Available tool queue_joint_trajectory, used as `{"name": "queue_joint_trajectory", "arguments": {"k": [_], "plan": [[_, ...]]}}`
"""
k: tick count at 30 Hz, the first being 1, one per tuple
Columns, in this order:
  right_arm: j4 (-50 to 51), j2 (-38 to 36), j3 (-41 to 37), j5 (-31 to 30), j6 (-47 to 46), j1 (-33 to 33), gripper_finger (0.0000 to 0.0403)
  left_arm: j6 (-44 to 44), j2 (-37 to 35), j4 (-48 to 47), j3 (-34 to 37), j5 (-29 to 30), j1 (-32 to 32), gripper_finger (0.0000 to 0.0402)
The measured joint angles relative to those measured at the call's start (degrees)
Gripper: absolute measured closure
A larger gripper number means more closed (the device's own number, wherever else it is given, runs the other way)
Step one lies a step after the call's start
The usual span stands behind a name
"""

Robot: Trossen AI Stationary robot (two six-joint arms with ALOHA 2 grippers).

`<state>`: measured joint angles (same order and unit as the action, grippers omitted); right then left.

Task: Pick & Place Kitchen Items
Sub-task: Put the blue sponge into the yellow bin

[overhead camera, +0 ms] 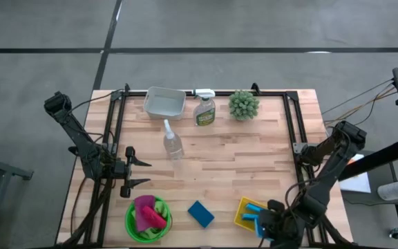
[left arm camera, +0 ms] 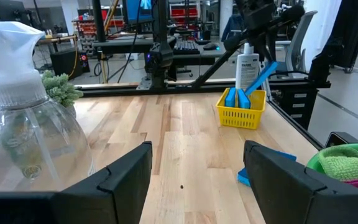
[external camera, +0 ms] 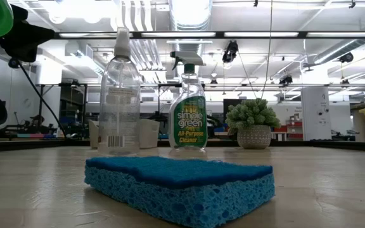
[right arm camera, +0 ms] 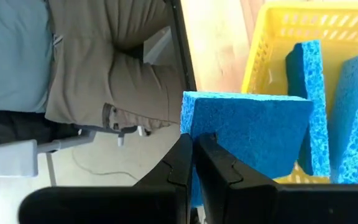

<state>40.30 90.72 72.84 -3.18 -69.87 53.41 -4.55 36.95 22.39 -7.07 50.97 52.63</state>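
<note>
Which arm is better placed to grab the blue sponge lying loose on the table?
Left. The left gripper is open and empty beside the green bowl; the loose sponge lies just beyond. The right gripper is shut on another sponge over the yellow basket.

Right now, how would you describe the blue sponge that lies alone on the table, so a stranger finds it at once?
Start at the table's near edge, between the green bowl of cloths and the yellow basket. The loose blue sponge lies flat on bare wood there. The other blue sponges stand in the basket or are held in the right gripper; this one touches nothing.
</note>
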Motion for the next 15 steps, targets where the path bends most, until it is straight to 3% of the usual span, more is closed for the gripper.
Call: {"name": "queue_joint_trajectory", "arguments": {"k": [15], "plan": [[-0.84, 0.04, -5.88, 5.37, 3.46, -4.26, 0.0385, -0.01, 0.01, 0.0, 0.0, -0.01, 0.0, 0.0148]]}}
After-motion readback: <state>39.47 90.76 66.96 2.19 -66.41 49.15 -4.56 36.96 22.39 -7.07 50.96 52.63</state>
